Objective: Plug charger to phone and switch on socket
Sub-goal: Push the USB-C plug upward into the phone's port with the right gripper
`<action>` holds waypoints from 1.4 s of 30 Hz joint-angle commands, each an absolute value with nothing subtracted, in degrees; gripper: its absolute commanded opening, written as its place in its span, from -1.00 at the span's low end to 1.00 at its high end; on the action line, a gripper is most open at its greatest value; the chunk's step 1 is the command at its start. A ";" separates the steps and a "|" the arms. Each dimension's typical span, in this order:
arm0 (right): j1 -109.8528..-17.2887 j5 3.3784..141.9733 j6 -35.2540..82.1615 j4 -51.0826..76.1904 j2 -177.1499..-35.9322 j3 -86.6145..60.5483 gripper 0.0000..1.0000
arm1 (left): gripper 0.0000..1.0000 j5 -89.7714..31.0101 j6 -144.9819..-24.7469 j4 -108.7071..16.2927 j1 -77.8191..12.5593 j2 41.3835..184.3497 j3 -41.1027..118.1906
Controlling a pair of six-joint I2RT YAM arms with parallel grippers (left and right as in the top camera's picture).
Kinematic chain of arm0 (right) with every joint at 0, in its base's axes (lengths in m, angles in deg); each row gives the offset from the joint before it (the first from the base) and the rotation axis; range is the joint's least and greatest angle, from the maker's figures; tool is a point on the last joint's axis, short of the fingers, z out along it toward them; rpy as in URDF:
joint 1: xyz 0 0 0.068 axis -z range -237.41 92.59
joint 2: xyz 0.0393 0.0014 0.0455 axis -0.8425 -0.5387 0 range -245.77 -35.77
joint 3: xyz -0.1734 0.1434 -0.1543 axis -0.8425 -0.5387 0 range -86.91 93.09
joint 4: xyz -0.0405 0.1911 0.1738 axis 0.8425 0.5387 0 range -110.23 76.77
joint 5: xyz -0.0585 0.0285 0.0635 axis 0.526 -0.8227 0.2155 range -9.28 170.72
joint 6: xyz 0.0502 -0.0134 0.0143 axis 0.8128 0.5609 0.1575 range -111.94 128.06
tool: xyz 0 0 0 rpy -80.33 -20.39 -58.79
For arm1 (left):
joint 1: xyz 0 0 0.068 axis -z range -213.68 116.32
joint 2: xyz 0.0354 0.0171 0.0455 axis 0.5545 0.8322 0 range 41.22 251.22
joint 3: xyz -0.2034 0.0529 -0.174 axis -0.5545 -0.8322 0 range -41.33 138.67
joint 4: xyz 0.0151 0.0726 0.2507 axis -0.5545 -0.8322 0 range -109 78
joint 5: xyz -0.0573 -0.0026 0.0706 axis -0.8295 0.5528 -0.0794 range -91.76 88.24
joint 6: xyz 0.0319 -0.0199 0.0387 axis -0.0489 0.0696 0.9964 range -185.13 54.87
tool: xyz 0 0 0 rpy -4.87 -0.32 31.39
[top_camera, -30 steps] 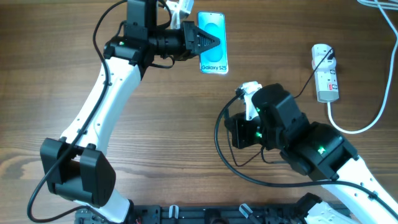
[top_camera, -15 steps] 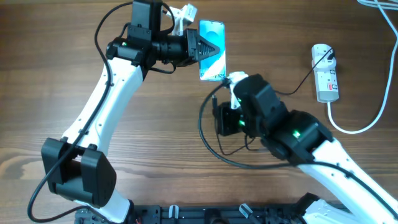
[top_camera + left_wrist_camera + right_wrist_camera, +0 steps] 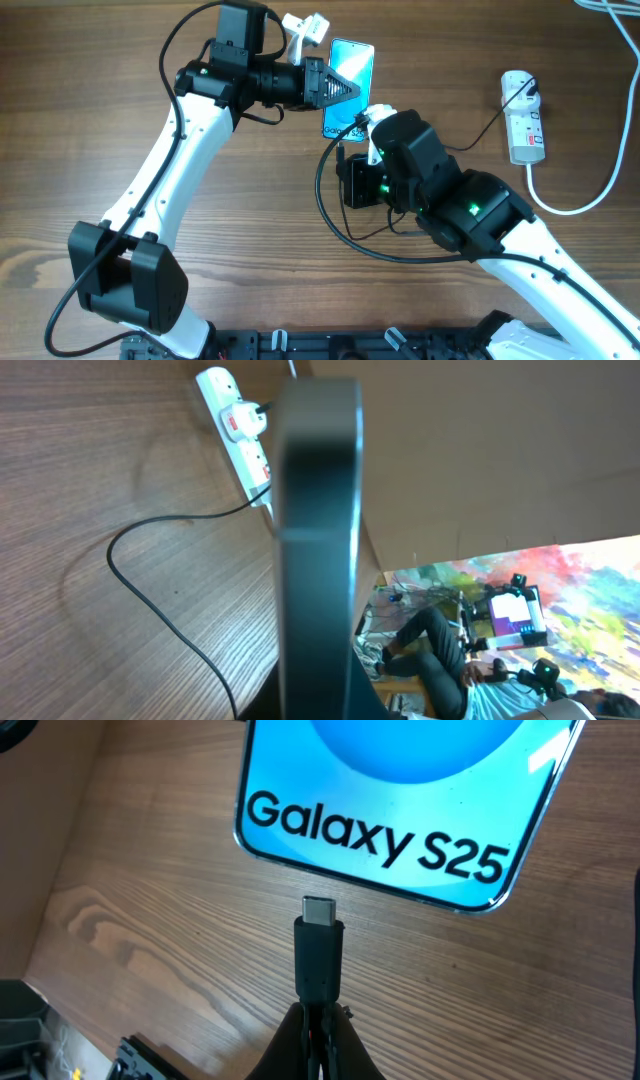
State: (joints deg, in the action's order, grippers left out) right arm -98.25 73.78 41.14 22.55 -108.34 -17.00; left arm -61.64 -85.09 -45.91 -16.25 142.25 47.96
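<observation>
1. Right gripper [image 3: 318, 1015] has been brought up-left to the phone [image 3: 353, 55] and is pinched shut on the charger [image 3: 319, 955] connector.
2. Connector tip is seen just short of the phone's lower edge, not touching.
3. Left gripper [image 3: 338, 85] is clamped on the phone, which has been shifted down and tilted.
4. Socket [image 3: 524, 118] is unmoved, well apart to the right.

I'm looking at robotics lab or workshop. Left arm [image 3: 170, 150] and right arm [image 3: 520, 240] working at wood-grain table [image 3: 80, 130]. Brown partition [image 3: 480, 450] standing behind. Beyond it, seated person [image 3: 430, 645] and colourful painted wall [image 3: 600, 585] showing.
</observation>
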 commanded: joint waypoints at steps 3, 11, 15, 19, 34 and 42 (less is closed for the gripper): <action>-98.44 75.18 42.73 23.14 -110.03 -15.60 -0.91 | -0.92 -64.33 -83.59 -45.74 -16.31 141.40 48.69; -98.44 76.69 42.71 24.83 -110.09 -15.60 -0.91 | -0.92 -64.07 -85.44 -45.69 -16.31 141.40 48.69; -98.44 76.73 42.75 24.32 -110.09 -15.60 -0.91 | -0.92 -63.61 -85.23 -45.69 -16.31 141.40 48.69; -98.44 76.88 42.75 23.67 -110.09 -15.60 -0.91 | -0.92 -63.65 -85.25 -45.72 -16.31 141.40 48.69; -98.44 76.88 43.21 22.58 -110.09 -15.60 -0.91 | -0.92 -63.65 -85.25 -46.17 -16.31 141.40 48.69; -98.44 76.91 43.12 22.66 -110.09 -15.60 -0.91 | -0.92 -63.61 -85.25 -46.15 -16.31 141.40 48.69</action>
State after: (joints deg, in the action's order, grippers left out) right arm -98.25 75.86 42.71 23.14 -109.81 -17.00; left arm -61.86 -85.36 -46.37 -16.25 142.25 47.96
